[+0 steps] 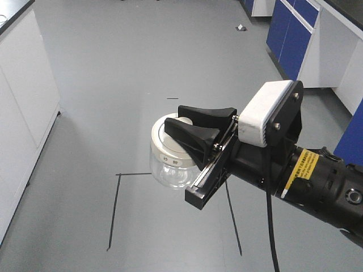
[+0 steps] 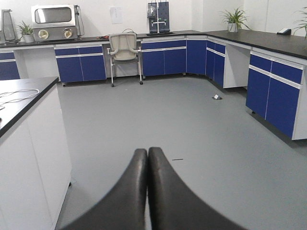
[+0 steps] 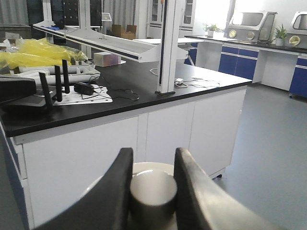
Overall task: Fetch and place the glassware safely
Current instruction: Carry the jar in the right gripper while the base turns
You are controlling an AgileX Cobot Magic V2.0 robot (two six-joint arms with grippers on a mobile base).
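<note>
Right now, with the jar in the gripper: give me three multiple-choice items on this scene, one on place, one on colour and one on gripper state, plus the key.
1. Where is the jar?
A) standing on a counter
B) held in the air above the grey floor
C) inside a cupboard

2. What colour is its lid?
A) cream-white
B) blue
C) black

3. How is the left gripper?
A) wide open
B) shut on the jar
C) shut, with nothing between its fingers

Key:
1 B: the right gripper carries it by the lid's knob, with only floor beneath.
2 A: the front view shows a pale cream lid on clear glass.
3 C: the left wrist view shows both fingers pressed together, holding nothing.
</note>
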